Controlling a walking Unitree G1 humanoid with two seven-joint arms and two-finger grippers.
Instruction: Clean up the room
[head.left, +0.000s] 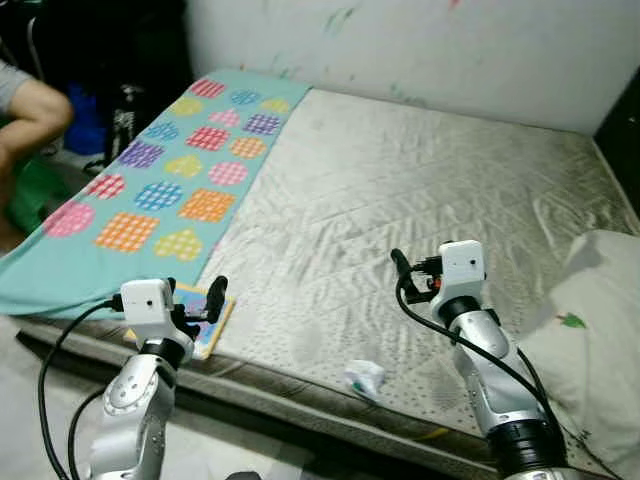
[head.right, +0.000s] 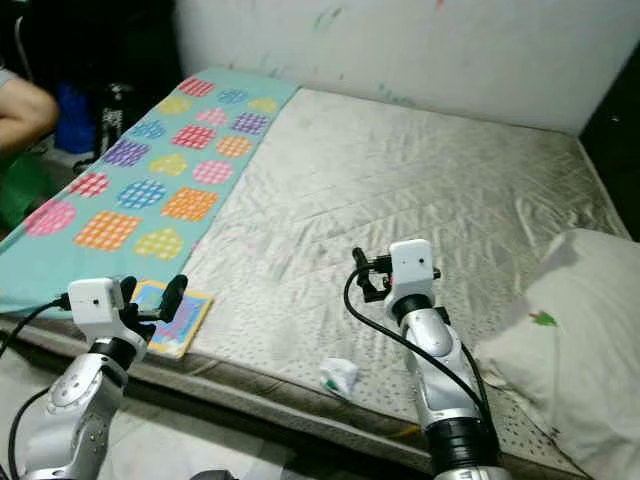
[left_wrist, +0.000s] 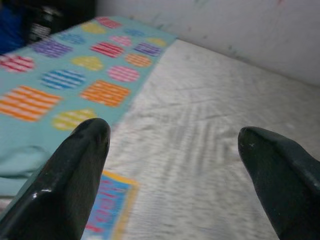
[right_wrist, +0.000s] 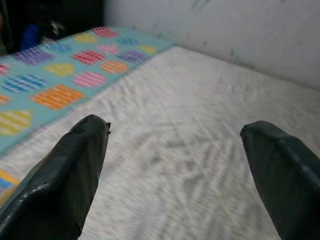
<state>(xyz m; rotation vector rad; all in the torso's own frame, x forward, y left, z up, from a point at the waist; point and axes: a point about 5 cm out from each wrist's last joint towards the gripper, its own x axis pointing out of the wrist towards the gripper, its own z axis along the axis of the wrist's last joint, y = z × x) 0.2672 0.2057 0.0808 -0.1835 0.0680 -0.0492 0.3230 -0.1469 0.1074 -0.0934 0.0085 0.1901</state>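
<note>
The robot stands at the near edge of the bed (head.left: 400, 190) with both arms raised over it, fingers spread wide and empty on each, as if sizing up what to clear first. The left gripper (head.left: 200, 300) hovers well above a colourful booklet (head.left: 207, 318) lying flat near the bed's near left corner, beside the teal patterned sheet (head.left: 160, 180). The right gripper (head.left: 405, 270) hangs over bare mattress; a crumpled white scrap (head.left: 365, 378) sits at the near edge below it. A pillow (head.left: 590, 330) rests at the near right corner. A person's arm (head.left: 30, 110) shows beyond the left edge.
</note>
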